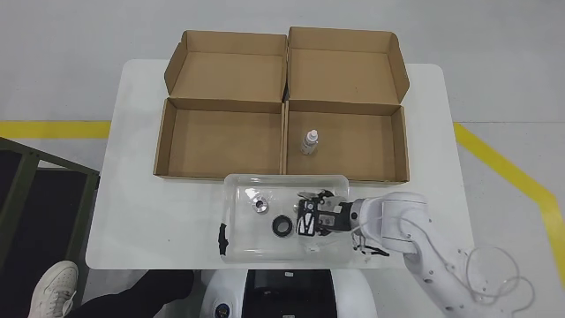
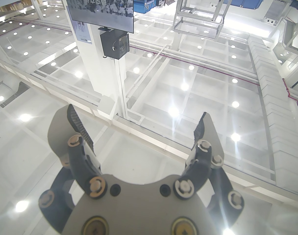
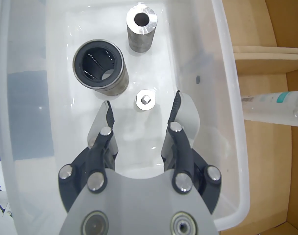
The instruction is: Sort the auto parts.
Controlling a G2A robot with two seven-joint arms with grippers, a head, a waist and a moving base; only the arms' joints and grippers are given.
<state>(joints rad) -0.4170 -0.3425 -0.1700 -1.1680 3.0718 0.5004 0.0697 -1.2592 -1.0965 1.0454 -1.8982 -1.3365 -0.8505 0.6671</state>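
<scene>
**Right pincer (image 3: 143,100) spread inside the clear bin (image 3: 227,50), its tips either side of a small metal stud (image 3: 145,103) without touching it.**

The bin sits at 6 o'clock on the white surface (image 1: 132,185), with two open cardboard boxes (image 1: 221,141) at its 12 o'clock. From above, a black-lined bearing (image 3: 100,72) lies near the pincer at its 9 o'clock. A steel sleeve (image 3: 142,29) lies apart at the bearing's 10 o'clock. A clear bottle (image 1: 310,141) sits in the 3 o'clock box, at that box's 9 o'clock end. The left pincer (image 2: 136,110) is spread and aimed at the ceiling.
</scene>
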